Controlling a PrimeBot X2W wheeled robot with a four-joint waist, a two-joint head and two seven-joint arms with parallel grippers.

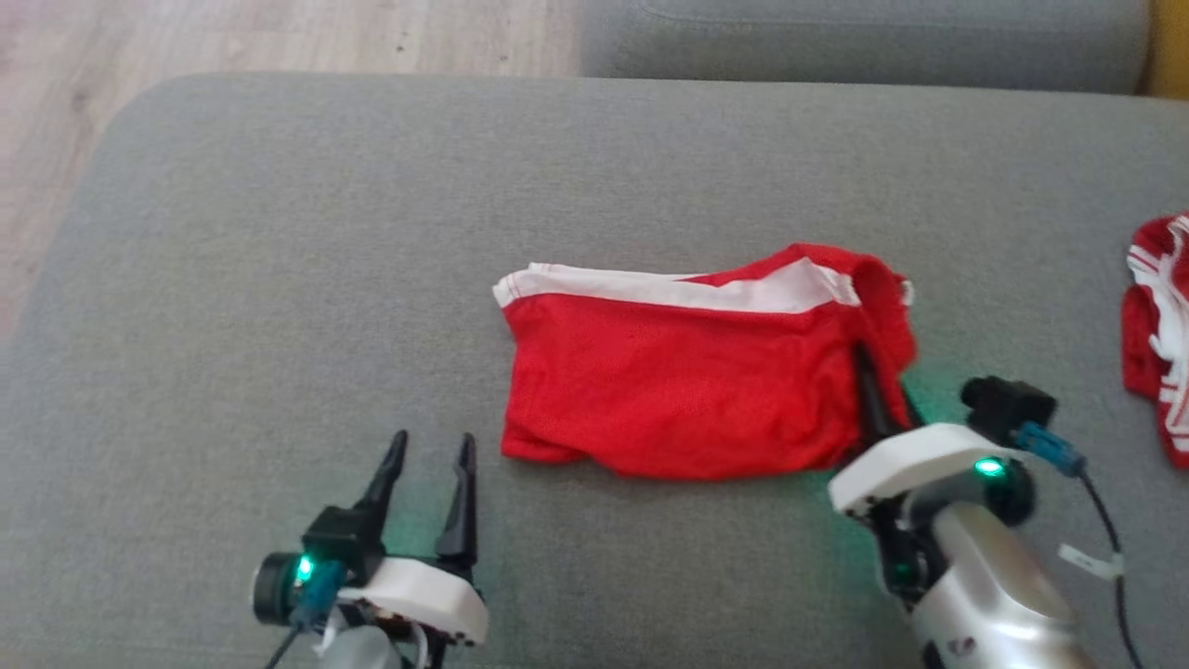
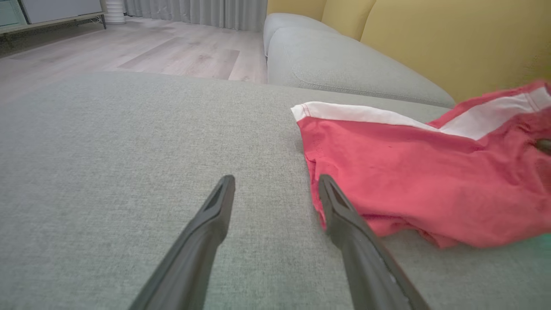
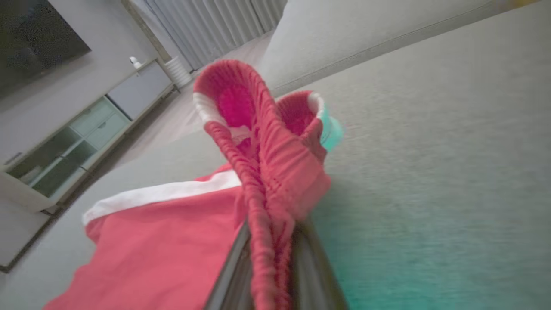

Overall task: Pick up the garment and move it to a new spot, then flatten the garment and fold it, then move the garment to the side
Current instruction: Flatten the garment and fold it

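Observation:
The garment (image 1: pixel 678 381) is a pair of red shorts with a white side stripe, lying mostly flat on the grey cushion (image 1: pixel 279 279). My right gripper (image 1: pixel 868 372) is shut on the gathered waistband at the garment's right end, which bunches up between the fingers in the right wrist view (image 3: pixel 267 189). My left gripper (image 1: pixel 432 451) hovers open above the cushion just left of the garment's lower left corner. Seen from the left wrist, the garment (image 2: pixel 422 181) lies to the right of the left gripper (image 2: pixel 275 185), whose right fingertip nearly touches the hem.
A second red-and-white cloth (image 1: pixel 1156 334) lies at the cushion's right edge. Another grey sofa cushion (image 1: pixel 864 37) sits behind, with a yellow backrest (image 2: pixel 452 38). Wooden floor (image 1: pixel 232 37) lies beyond the cushion's far left edge.

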